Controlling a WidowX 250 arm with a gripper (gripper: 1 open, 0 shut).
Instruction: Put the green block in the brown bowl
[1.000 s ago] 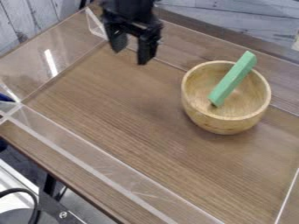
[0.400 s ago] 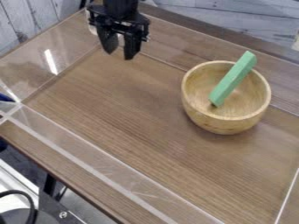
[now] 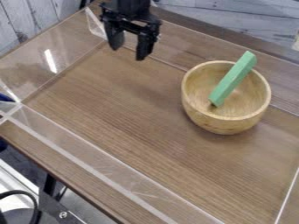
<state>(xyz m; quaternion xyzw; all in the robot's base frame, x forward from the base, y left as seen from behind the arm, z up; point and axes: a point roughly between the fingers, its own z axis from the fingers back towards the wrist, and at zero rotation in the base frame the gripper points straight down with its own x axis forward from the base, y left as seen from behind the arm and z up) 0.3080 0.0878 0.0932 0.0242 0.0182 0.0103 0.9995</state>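
Observation:
The green block [image 3: 232, 76] leans inside the brown bowl [image 3: 225, 112] at the right, its lower end in the bowl's bottom and its upper end sticking out over the far rim. My black gripper [image 3: 131, 47] hangs over the wooden table at the upper left, well apart from the bowl. It points down, its fingers [image 3: 143, 48] are spread and nothing is between them.
The wooden tabletop [image 3: 128, 122] is fenced by low clear plastic walls [image 3: 52, 131] on the left and front. A pale plank wall runs behind the table. Dark cables hang below the front left corner.
The gripper drew back toward the upper left, then came right and forward again, ending near where it began. Bowl and block have not moved.

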